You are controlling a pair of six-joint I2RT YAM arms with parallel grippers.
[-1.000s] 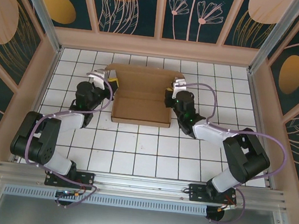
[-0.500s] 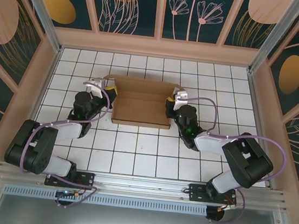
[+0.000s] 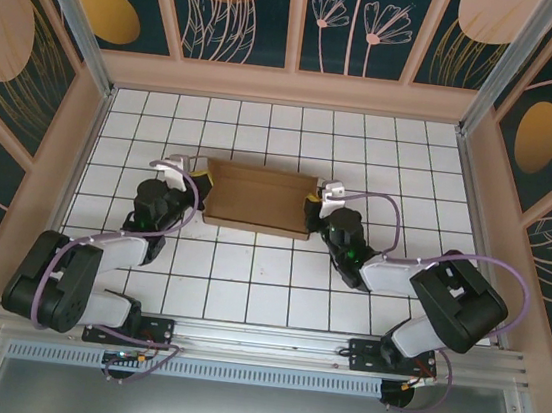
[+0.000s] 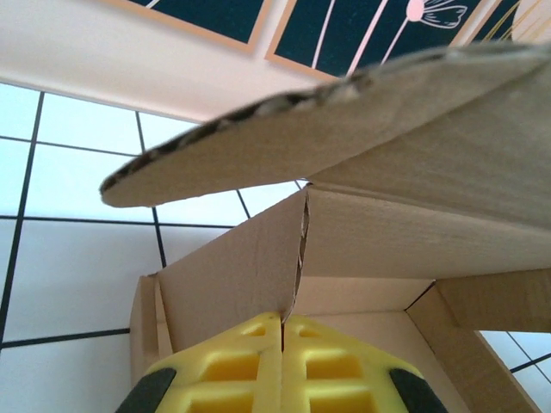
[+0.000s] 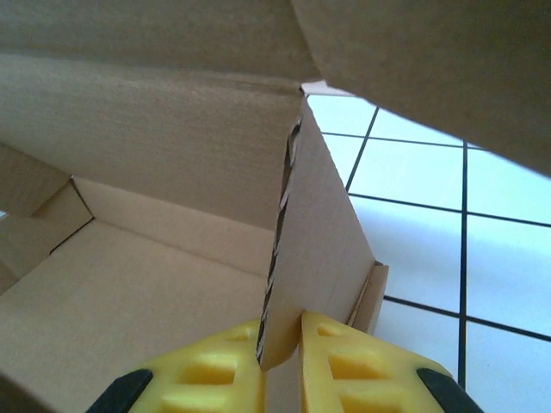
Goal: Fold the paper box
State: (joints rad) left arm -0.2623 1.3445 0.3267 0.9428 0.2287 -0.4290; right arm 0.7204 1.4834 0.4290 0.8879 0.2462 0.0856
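The paper box [image 3: 259,197] is brown cardboard, lying mid-table with its lid still raised at the back. My left gripper [image 3: 200,172] pinches the box's left end. In the left wrist view its yellow fingers [image 4: 232,361] meet on the upright side flap [image 4: 258,258], with the lid [image 4: 362,120] hanging over. My right gripper [image 3: 320,190] holds the right end. In the right wrist view its yellow fingers [image 5: 353,366] clamp the right side flap [image 5: 314,249], beside the box's inside floor [image 5: 129,301].
White tiled floor [image 3: 267,276] surrounds the box, with wooden walls [image 3: 291,87] at the back and sides. Both arm bases sit on the metal rail [image 3: 259,341] at the near edge.
The lid has swung forward, so the box looks shallower from above. Both grippers moved toward the near edge with the box ends, keeping hold.
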